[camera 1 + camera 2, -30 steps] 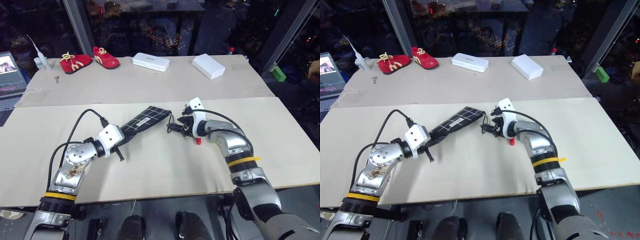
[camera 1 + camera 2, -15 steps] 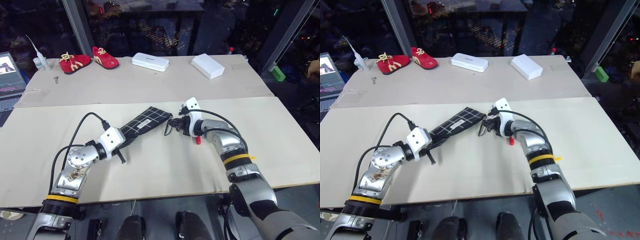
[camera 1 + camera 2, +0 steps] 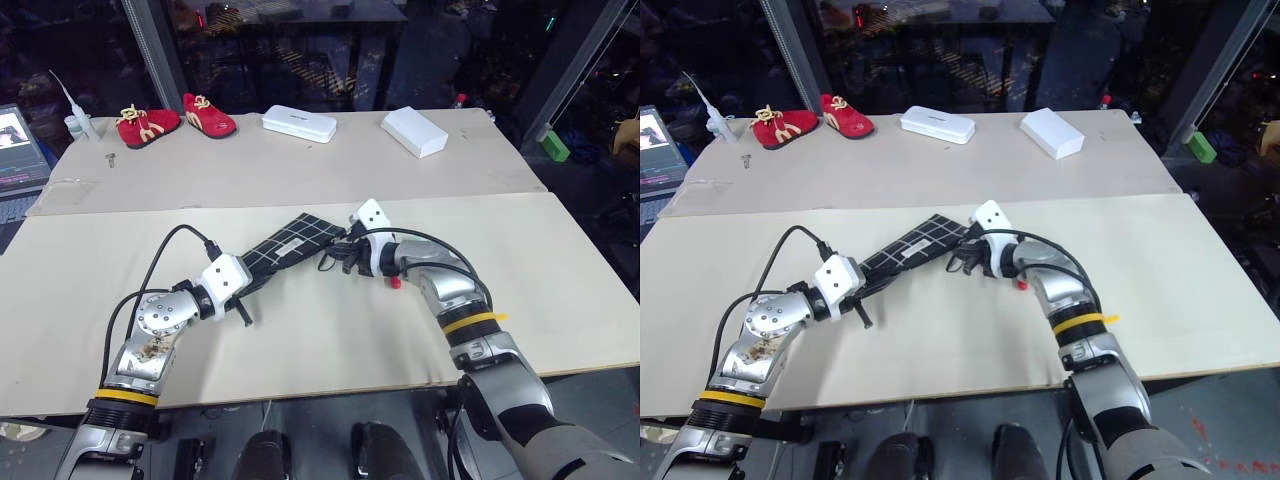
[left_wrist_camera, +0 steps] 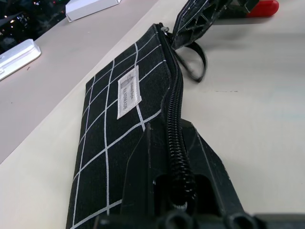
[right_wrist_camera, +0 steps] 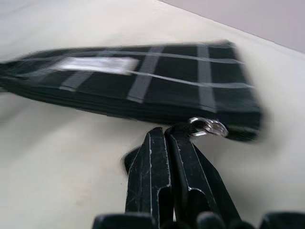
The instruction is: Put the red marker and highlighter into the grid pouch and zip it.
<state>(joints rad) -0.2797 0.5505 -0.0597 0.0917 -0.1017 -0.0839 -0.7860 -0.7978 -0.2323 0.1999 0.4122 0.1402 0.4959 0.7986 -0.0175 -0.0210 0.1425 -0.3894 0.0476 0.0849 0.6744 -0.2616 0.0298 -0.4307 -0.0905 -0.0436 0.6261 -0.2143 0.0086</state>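
- Right gripper (image 5: 167, 143) had swung in to the grid pouch (image 3: 290, 245) and pinched its zip pull (image 5: 208, 127).
- Left gripper (image 4: 174, 143) clamped the pouch's seven-o'clock end; pouch looked flat, zipper edge upward.

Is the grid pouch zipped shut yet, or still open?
Shut, as far as shows: the grid pouch has its coil closed along the visible edge, and the slider sits at the far corner by the right gripper.

Robot lab: board-covered tables (image 3: 300, 170), laptop (image 3: 22, 145), metal posts (image 3: 158, 50).
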